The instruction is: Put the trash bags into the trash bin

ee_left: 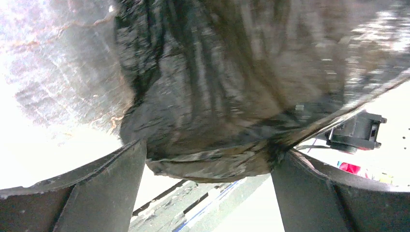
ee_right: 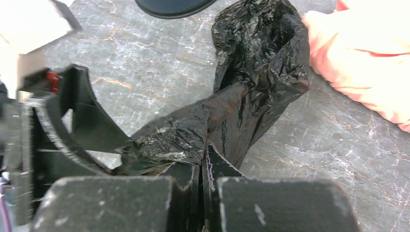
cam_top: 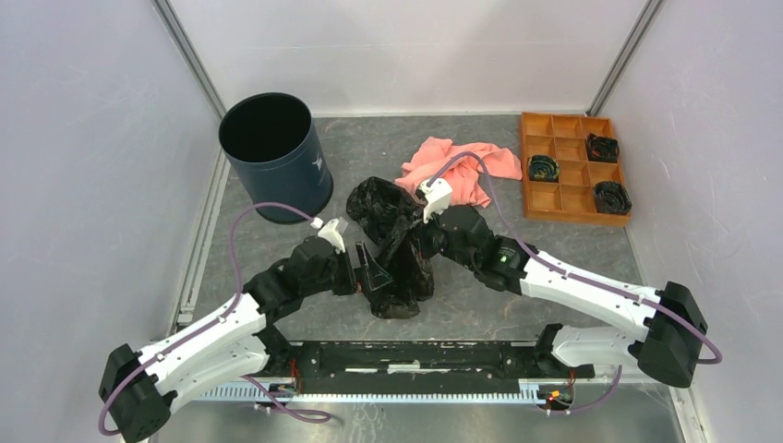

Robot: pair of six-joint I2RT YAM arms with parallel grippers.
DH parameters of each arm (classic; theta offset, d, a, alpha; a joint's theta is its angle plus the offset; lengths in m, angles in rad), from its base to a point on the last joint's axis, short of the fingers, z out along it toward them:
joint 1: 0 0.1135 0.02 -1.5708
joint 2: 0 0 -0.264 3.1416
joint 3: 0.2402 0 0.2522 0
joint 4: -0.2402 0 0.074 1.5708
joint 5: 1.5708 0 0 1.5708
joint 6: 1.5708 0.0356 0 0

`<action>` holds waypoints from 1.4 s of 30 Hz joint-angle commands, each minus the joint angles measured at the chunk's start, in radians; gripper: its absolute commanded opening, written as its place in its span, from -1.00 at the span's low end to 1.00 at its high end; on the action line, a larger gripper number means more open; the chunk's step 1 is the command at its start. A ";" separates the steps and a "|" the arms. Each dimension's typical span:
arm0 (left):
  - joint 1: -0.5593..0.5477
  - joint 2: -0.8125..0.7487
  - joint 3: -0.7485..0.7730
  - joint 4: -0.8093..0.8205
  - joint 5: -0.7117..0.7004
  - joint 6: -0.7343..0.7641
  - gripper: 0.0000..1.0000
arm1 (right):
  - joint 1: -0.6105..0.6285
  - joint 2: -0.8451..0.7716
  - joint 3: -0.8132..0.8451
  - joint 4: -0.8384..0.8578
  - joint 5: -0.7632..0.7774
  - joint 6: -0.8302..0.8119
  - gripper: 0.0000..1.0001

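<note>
One dark marbled table (cam_top: 527,316) carries all we see. At its far left the navy bin (cam_top: 277,161) stands upright, mouth open. Just right of it, mid-table and outside the bin, lies the bag (cam_top: 392,240): black, glossy, crumpled, thin enough to pass light, part of it gathered into a twisted fold. A pink cloth (cam_top: 457,166) lies just behind. Our right gripper (ee_right: 203,159) is clamped tight on that fold. Our left gripper (ee_left: 212,150) is spread wide, the bag's folds between its fingers, ungripped.
</note>
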 commanded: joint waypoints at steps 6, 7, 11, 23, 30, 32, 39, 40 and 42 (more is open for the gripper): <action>-0.003 -0.045 -0.067 0.106 -0.100 -0.116 1.00 | -0.013 -0.062 0.177 -0.127 -0.056 0.010 -0.99; -0.002 -0.058 -0.073 0.129 -0.084 -0.112 1.00 | -0.016 -0.060 0.192 -0.151 -0.048 0.001 -0.99; 0.000 -0.135 -0.033 0.108 -0.100 -0.049 1.00 | -0.045 -0.043 0.257 -0.197 -0.055 -0.035 -1.00; 0.069 0.303 0.705 -0.361 -0.673 0.474 -0.52 | -0.053 -0.127 0.251 -0.343 0.066 -0.194 -0.99; 0.072 0.356 0.858 -0.364 -0.442 0.574 -0.07 | -0.083 -0.128 0.153 -0.338 0.121 -0.164 -1.00; 0.072 0.319 0.748 -0.378 -0.355 0.524 0.36 | -0.133 -0.117 0.121 -0.323 0.086 -0.146 -0.99; 0.072 0.002 0.454 -0.443 -0.203 0.235 1.00 | -0.191 -0.094 0.055 -0.240 -0.084 -0.137 -1.00; 0.072 -0.056 0.437 -0.436 -0.197 0.185 1.00 | -0.191 -0.093 0.053 -0.230 -0.103 -0.133 -0.99; 0.072 -0.159 0.375 -0.379 -0.151 0.078 1.00 | -0.191 -0.089 0.055 -0.217 -0.137 -0.127 -1.00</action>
